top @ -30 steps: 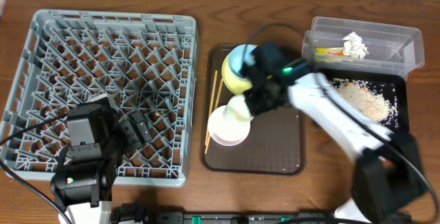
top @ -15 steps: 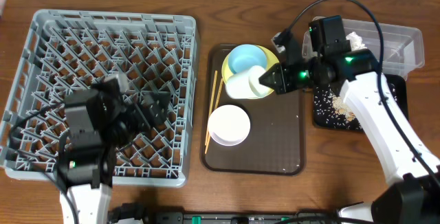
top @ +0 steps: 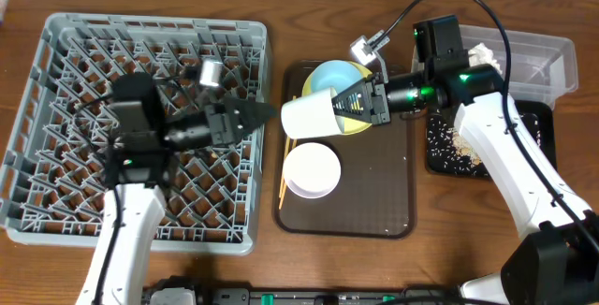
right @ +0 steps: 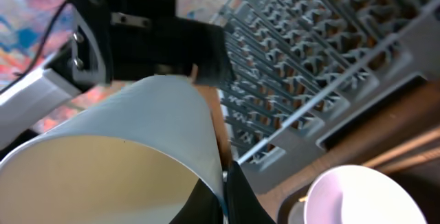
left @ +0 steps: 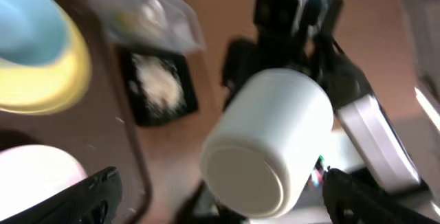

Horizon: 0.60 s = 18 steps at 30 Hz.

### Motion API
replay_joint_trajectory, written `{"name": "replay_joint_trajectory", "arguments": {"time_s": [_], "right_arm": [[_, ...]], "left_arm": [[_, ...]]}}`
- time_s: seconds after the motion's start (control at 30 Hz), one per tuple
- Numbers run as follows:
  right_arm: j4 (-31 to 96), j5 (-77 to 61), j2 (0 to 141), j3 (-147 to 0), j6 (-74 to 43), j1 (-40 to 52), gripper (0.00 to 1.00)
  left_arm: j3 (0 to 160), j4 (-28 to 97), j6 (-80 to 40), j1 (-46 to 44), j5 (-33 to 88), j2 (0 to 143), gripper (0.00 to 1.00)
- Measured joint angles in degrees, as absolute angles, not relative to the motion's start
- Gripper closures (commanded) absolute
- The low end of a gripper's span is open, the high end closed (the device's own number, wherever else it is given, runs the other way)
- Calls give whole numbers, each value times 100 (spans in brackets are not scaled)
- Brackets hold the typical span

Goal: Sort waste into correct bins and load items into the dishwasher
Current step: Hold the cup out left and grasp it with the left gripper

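Overhead: small whitish cup held on its side in the air, over the 9 o'clock edge of the brown serving tray.
Right gripper pinches the cup's rim, its base facing 9 o'clock. Left gripper sits just at 9 o'clock of the cup, fingers spread wide and holding nothing. White bowl lies at 6 o'clock of the cup, and the dish rack farther toward 9 o'clock.

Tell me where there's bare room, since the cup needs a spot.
The rack holds nothing; only the left hand hangs over its right edge. On the tray, the right half and the front strip past the white bowl are free. Its back is crowded: plate, blue bowl, cup, right hand.
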<state>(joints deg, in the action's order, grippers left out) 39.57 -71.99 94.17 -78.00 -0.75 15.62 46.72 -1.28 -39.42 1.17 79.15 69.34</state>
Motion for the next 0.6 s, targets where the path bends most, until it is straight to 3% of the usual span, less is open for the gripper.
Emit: {"name": "replay_joint_trajectory", "arguments": {"time_s": [0.43, 0.6], "right_arm": [[3898, -7454, 9417, -7800, -60, 1562, 99], [3887, -7535, 9417, -7800, -60, 1562, 99]], "left_arm": [[4672, -1173, -4633, -989, 8058, 6989, 7], [4672, -1234, -4727, -1044, 7950, 6989, 18]]}}
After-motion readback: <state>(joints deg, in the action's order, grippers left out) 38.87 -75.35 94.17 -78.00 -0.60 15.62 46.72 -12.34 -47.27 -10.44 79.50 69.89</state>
